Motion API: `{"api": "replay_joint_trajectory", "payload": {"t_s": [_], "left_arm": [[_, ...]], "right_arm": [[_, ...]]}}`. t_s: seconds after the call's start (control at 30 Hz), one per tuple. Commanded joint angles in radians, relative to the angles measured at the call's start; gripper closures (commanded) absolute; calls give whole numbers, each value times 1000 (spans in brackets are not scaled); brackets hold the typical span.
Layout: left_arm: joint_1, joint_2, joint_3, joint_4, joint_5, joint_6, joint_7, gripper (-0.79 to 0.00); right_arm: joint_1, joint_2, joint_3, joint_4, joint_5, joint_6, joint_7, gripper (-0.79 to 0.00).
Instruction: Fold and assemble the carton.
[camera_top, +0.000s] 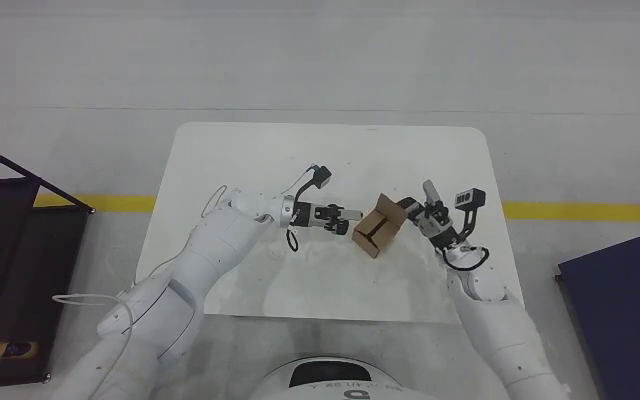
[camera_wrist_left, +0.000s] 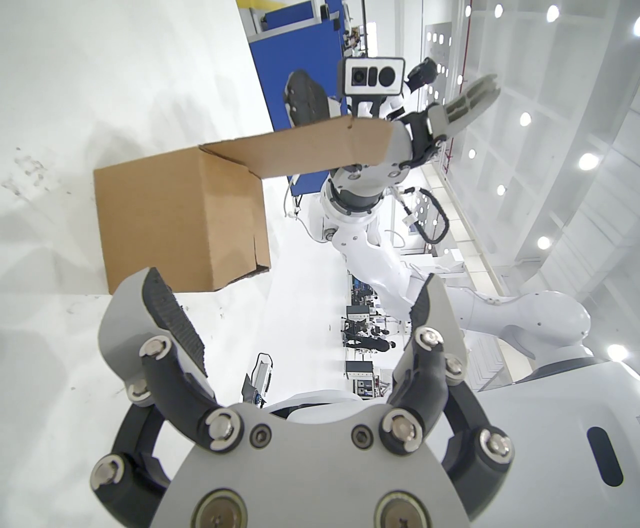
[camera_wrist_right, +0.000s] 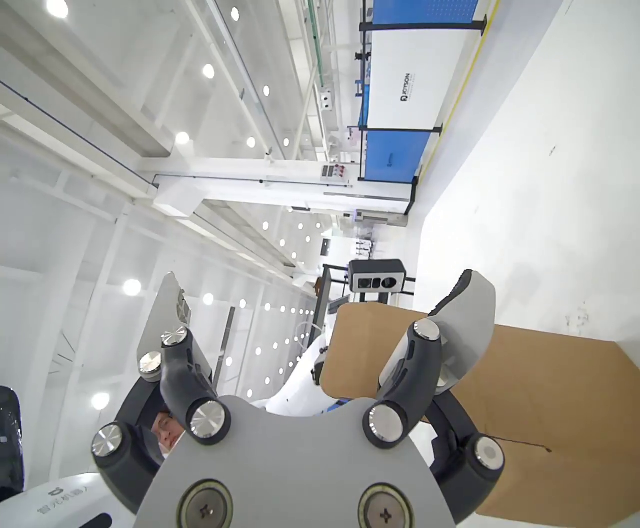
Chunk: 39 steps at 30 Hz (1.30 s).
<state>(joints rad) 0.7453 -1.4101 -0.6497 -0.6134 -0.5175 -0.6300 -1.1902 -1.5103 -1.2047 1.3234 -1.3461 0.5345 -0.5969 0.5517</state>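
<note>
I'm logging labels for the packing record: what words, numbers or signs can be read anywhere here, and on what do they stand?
carton: plain brown card, no print on the faces shown.
table: no text or marks to read.
white partition panel, far back in the room: one short mark, too small to read reliably.
blue panel next to it: a tiny mark, unreadable.

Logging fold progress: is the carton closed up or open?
Open. One flap sticks out unfolded from the carton in the left wrist view, and the top view shows its dark inside through an unclosed end.
</note>
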Motion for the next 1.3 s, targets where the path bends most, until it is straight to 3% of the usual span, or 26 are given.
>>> {"api": "replay_joint_trajectory", "payload": {"t_s": [0.0,0.2,0.47,0.6,0.8,1.27], "left_arm": [[0,0,0,0,0,0,0,-785],[6,3,2,-15,26,12,17,-785],[70,58,-64,-142,-2,103,-102,-785],[100,68,-76,-198,-8,141,-118,-785],[106,45,-45,-217,-5,178,-55,-785],[45,-24,17,-103,24,137,18,-785]], "right_arm": [[-20,3,8,-22,-37,-1,-8,-785],[-56,6,26,-77,-112,18,-60,-785],[-76,10,50,-124,-181,44,-96,-785],[-80,8,44,-145,-196,55,-104,-785],[-90,8,39,-170,-201,67,-94,-785],[-146,18,68,-210,-138,111,14,-785]]}}
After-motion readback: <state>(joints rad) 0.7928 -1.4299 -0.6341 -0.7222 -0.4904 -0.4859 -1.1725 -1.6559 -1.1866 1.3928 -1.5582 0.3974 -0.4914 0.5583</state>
